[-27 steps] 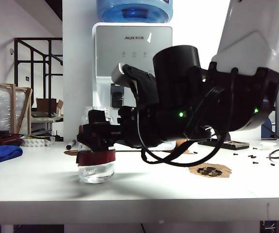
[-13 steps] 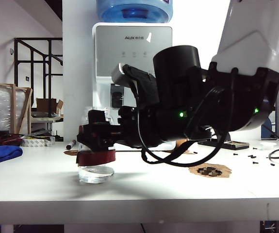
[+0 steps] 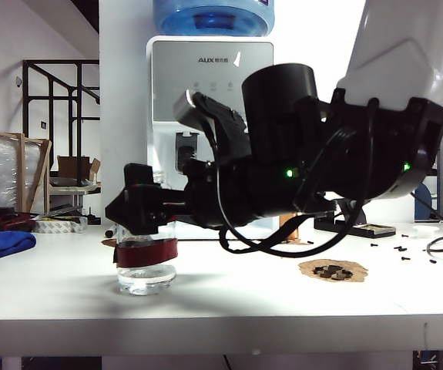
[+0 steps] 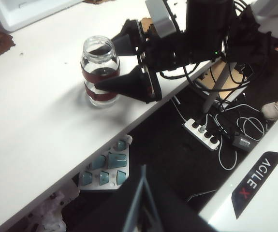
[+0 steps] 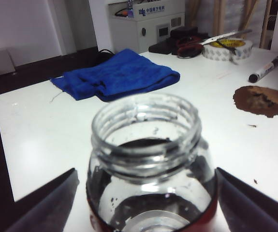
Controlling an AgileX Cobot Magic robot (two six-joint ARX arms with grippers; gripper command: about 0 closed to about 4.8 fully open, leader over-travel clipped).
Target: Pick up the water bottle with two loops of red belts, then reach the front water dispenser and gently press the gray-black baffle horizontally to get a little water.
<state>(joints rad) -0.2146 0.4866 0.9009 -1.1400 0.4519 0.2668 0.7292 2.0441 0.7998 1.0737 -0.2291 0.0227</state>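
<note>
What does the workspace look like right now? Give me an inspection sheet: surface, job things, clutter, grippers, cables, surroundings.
Surface: white table, dry where visible.
Job's things: water bottle upright near the table's front edge, two red bands, lid off; water dispenser behind it, its levers mostly hidden by the arm.
Clutter: blue cloth, tape roll, marker, brown patches, small dark bits.
Grippers: right gripper open, fingers either side of the bottle, not clamped; left gripper closed, empty.
Cables: black cable loop under the right arm; power strip with leads on the floor.
Surroundings: wooden crate, dark stair railing.
</note>
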